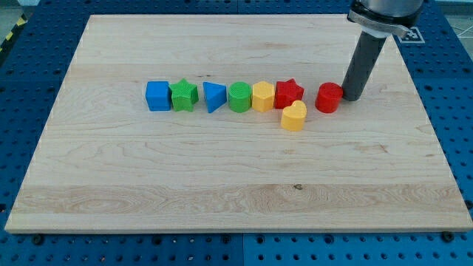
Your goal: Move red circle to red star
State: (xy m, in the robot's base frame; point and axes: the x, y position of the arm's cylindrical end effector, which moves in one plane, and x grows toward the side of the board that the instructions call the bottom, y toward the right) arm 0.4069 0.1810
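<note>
The red circle (329, 97) sits on the wooden board right of the row of blocks. The red star (289, 93) is the right end of that row, a short gap to the circle's left. My tip (349, 97) stands right beside the red circle on its right side, touching or nearly touching it. The dark rod rises from there toward the view's top right.
Left of the red star stand a yellow hexagon (263, 97), green circle (239, 97), blue triangle (213, 97), green star (183, 95) and blue square (157, 96). A yellow heart (294, 116) lies just below the red star. The board (222, 185) rests on a blue perforated table.
</note>
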